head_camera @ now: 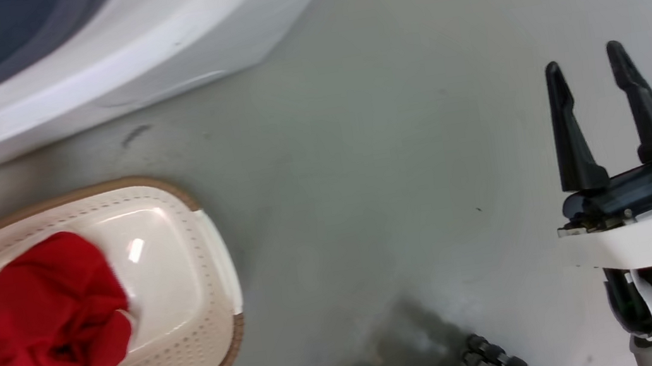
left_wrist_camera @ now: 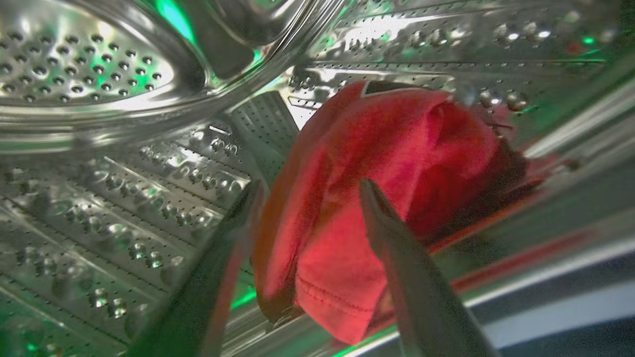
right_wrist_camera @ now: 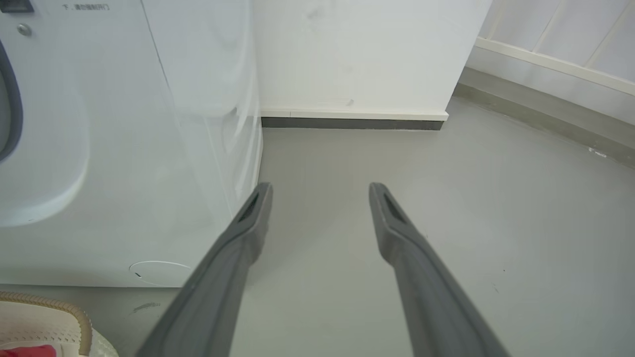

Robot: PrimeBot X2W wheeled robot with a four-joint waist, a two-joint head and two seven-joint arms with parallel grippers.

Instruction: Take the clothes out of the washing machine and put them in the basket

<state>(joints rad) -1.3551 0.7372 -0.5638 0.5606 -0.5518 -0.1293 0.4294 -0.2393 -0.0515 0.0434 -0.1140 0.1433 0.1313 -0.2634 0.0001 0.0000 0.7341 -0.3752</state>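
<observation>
One red garment (head_camera: 51, 317) lies bundled in the cream basket (head_camera: 179, 229) on the floor at lower left, below the white washing machine (head_camera: 93, 69). A second red garment (left_wrist_camera: 387, 163) rests inside the shiny perforated drum (left_wrist_camera: 84, 64) in the left wrist view. My left gripper (left_wrist_camera: 310, 191) is open inside the drum, its fingers spread on either side of the cloth's near edge, not closed on it. My right gripper (head_camera: 586, 60) is open over bare floor at the right, holding nothing; in its own view, the right gripper (right_wrist_camera: 320, 191) points past the washer's side (right_wrist_camera: 124, 148).
Grey floor (head_camera: 389, 136) lies between the basket and my right arm. A white wall with a dark skirting strip (right_wrist_camera: 347, 123) stands behind the washer. The basket's brown rim (right_wrist_camera: 74, 310) shows at the right wrist view's lower left corner.
</observation>
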